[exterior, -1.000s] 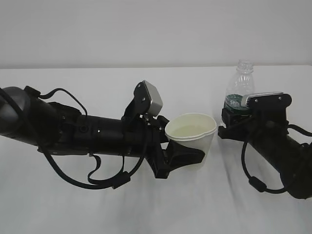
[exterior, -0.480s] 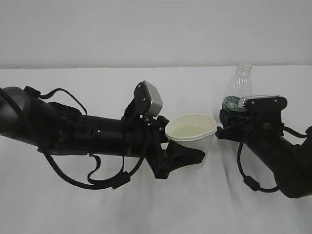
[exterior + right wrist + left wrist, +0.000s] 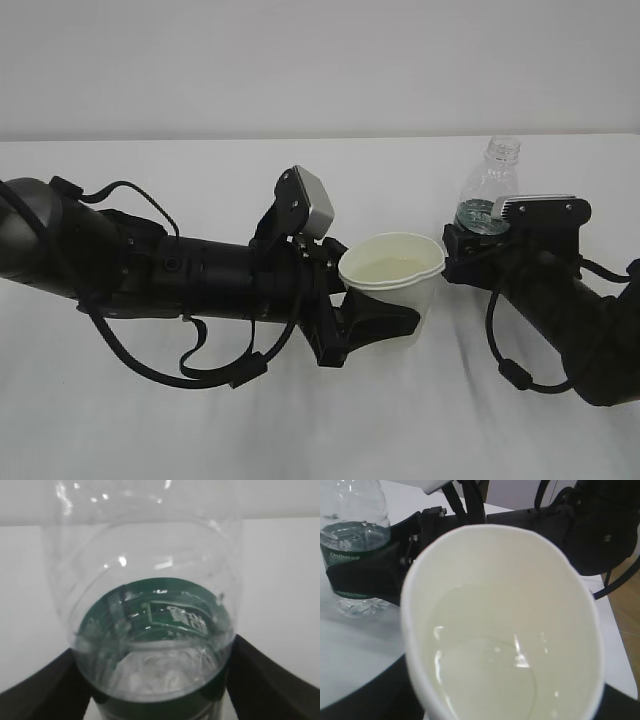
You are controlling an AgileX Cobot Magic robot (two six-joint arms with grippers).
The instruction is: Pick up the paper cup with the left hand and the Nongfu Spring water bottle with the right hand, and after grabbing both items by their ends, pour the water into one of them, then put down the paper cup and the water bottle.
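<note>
The cream paper cup [image 3: 392, 272] stands upright at the middle, and my left gripper [image 3: 396, 320] is shut on its lower wall. In the left wrist view the paper cup [image 3: 520, 570] fills the frame with clear water [image 3: 490, 670] in its bottom. To its right the uncapped Nongfu Spring water bottle [image 3: 490, 182] stands upright, with some water at its green label. My right gripper [image 3: 466, 246] has a finger on each side of the bottle's lower part [image 3: 150, 630]. Its black fingers [image 3: 40, 690] lie right against the bottle's outline. No gap shows, and no firm grip either.
The white table [image 3: 300, 420] runs back to a pale wall. Both black arms lie low across it, with looped cables below the left one [image 3: 200, 350] and the right one [image 3: 515, 370]. In the left wrist view the table edge and a brown floor [image 3: 627, 610] show at the right.
The bottle and my right gripper have sunk a little and shifted slightly left. The left arm and the cup have stayed put.
</note>
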